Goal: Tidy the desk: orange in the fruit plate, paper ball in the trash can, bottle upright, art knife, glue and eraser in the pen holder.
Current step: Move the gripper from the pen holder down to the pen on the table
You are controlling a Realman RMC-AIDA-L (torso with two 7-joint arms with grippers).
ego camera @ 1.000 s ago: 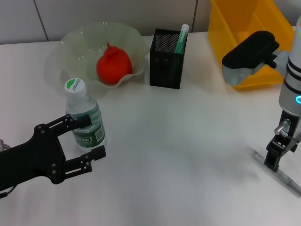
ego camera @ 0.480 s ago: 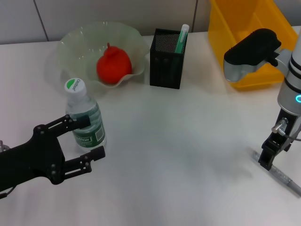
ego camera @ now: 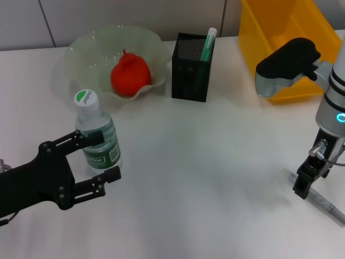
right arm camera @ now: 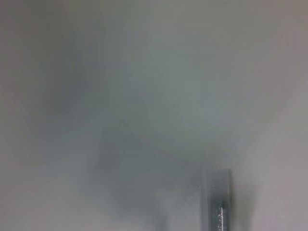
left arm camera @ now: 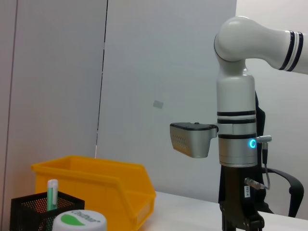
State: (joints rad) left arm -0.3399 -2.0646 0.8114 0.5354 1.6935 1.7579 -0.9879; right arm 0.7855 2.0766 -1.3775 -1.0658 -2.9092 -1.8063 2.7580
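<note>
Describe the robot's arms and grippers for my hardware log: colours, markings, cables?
The left gripper is all matte black, with skeletal linkage fingers and visible screws. The right arm is glossy white with black bands, a glowing cyan ring, a grey-and-black camera housing, thin cables and a silver connector above the black right gripper.

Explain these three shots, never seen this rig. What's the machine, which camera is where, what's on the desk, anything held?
It is a two-armed robot; each arm ends in a pincer. The wide shot comes from its head, looking down at the white desk. The other two come from cameras on its wrists.

The left pincer is open, its fingers on either side of the upright bottle. The right pincer points down at a slim grey tool, probably the art knife; it is not gripping it.

At the back: the orange in the fruit plate, the pen holder with a green stick inside, and the trash can.
</note>
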